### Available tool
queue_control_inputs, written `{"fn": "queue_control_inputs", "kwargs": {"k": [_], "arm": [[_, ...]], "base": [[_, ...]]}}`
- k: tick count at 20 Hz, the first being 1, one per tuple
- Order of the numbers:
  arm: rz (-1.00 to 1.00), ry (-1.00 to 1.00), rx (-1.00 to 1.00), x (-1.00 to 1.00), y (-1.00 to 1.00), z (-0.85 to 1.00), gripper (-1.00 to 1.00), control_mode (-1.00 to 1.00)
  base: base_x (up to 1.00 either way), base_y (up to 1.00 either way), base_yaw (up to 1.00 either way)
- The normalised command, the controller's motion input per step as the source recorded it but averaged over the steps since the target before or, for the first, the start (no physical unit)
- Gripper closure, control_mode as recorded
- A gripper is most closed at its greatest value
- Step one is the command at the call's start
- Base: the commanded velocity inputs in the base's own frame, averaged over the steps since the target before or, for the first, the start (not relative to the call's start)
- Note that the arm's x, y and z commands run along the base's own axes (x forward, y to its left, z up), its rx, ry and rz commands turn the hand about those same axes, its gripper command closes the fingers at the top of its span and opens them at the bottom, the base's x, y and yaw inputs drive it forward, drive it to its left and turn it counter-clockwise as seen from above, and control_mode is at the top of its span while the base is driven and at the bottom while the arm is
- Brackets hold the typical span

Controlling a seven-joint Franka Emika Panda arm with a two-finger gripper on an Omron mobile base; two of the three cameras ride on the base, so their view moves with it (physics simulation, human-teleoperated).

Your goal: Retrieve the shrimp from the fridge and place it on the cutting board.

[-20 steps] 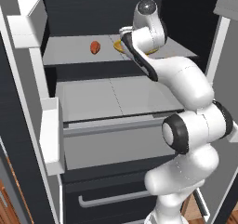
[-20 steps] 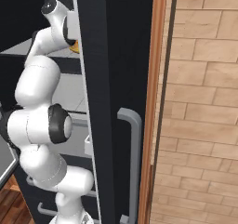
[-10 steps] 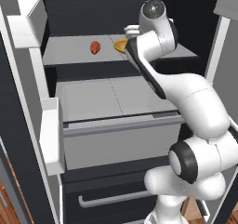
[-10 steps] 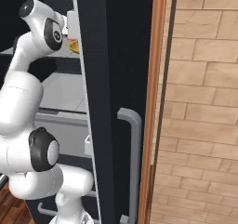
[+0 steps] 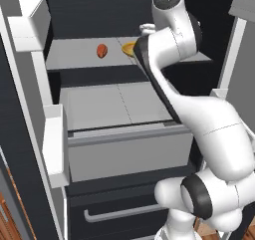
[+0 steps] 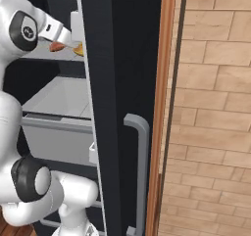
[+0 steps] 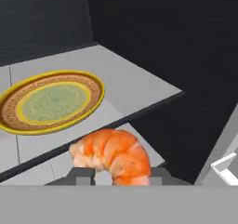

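Shrimp (image 7: 113, 157), curled and orange-pink with paler streaks, is seen in the hand view between the two dark finger tips of the gripper (image 7: 120, 175), which is closed on it and carries it clear of the shelf. Below and beyond it lies the pale grey shelf (image 7: 135, 86) of the fridge (image 5: 99, 5), and on that shelf a round yellow plate (image 7: 51, 102) with a brown patterned rim and a greenish centre is set, bare of food. In the left base view the plate's edge (image 5: 129, 48) is glimpsed just beside the arm, and a reddish-brown lump (image 5: 101, 51) is placed further left on the same shelf. Its exact nature cannot be made out at this size. Lower down, a pale drawer (image 5: 124, 144) is shut.
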Motion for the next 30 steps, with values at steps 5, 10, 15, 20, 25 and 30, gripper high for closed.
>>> {"fn": "queue_control_inputs", "kwargs": {"k": [5, 10, 15, 20, 25, 30], "arm": [[-0.13, 0.10, 0.15, -1.00, 0.00, 0.00, 1.00, -1.00], [-0.03, 0.16, 0.17, -1.00, 0.00, 0.00, 1.00, -1.00], [-0.01, 0.17, 0.15, -0.99, 0.00, -0.17, 1.00, -1.00], [-0.03, 0.12, 0.01, -0.70, 0.00, -0.60, 1.00, -1.00], [-0.01, 0.17, 0.00, -0.25, -0.09, -0.73, 1.00, -1.00], [0.00, 0.09, 0.00, -0.03, -0.19, -0.52, 1.00, -1.00]], "base": [[0.00, 0.00, 0.00], [0.00, 0.00, 0.00], [0.00, 0.00, 0.00], [0.00, 0.00, 0.00], [0.00, 0.00, 0.00], [0.00, 0.00, 0.00]]}}
